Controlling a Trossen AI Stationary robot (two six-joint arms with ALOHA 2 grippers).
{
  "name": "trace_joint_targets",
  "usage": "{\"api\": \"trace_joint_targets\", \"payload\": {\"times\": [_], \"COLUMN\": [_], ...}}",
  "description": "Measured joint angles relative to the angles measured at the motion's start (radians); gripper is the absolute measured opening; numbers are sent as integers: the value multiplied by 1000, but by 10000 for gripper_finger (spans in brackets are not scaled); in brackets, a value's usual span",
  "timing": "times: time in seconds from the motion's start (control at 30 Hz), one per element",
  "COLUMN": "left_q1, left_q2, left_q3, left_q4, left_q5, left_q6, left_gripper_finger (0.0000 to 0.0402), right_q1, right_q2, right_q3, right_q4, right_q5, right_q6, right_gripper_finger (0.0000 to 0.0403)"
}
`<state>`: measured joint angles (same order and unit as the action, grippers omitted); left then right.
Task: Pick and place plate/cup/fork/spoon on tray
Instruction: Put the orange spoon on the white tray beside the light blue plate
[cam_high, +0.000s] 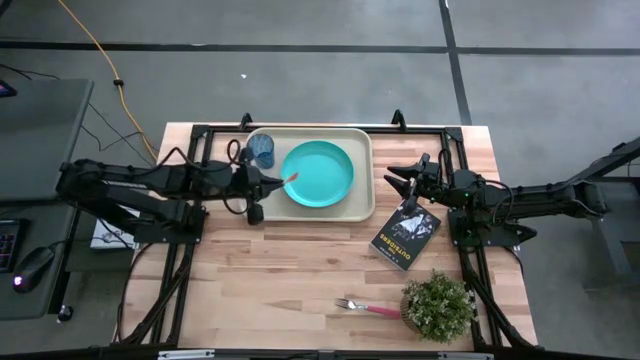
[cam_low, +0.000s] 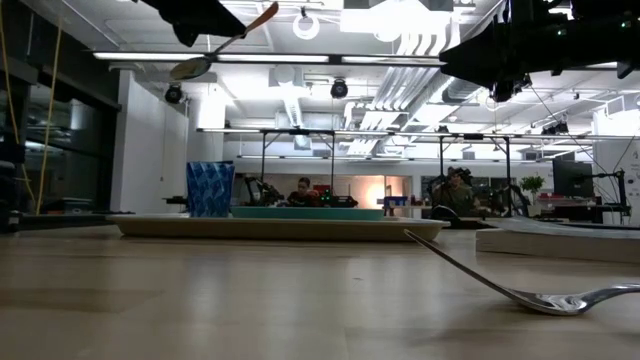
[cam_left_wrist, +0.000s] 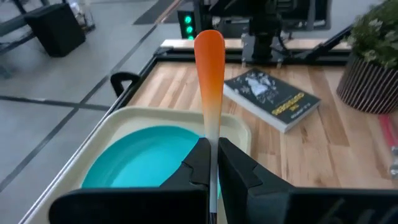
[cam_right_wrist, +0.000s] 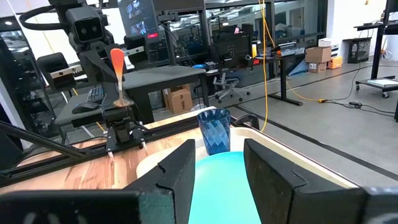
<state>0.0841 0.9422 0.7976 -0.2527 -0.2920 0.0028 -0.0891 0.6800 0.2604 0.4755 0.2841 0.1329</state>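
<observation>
While the left end effector hangs above the near-left part of the tray, clenched on the spoon, you are in the middle of the spoon's placing step: the orange handle sticks out from between the fingers toward the plate, and in the low view the spoon is clearly up in the air, not resting on anything. The plate already lies inside the tray, and the cup stands upright in the tray's far-left corner, just beside the plate. The fork is not yet done; it lies on the surface well apart from the tray, near the potted plant, with the black book between it and the tray. Your right end effector waits just off the tray's right rim with its fingers apart and nothing between them. Your next move, as I judge it, calls for lowering the spoon onto a free strip of tray beside the plate, clear of the cup, and only then letting go; after that the fork falls to the right arm.
</observation>
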Motion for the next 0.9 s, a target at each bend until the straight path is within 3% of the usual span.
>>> {"api": "trace_joint_targets", "payload": {"times": [0.63,0.77,0.9], "left_q1": [62,64,50], "left_q2": [-1,33,128], "left_q3": [-169,-168,-168], "left_q4": [212,273,373], "left_q5": [73,1,-117], "left_q6": [72,113,215], "left_gripper_finger": [0,0,0], "right_q1": [0,0,0], "right_q2": [0,30,162], "right_q3": [0,0,1], "right_q4": [1,43,201], "right_q5": [0,-19,-111], "right_q6": [51,116,134], "right_gripper_finger": [129,129,129]}}
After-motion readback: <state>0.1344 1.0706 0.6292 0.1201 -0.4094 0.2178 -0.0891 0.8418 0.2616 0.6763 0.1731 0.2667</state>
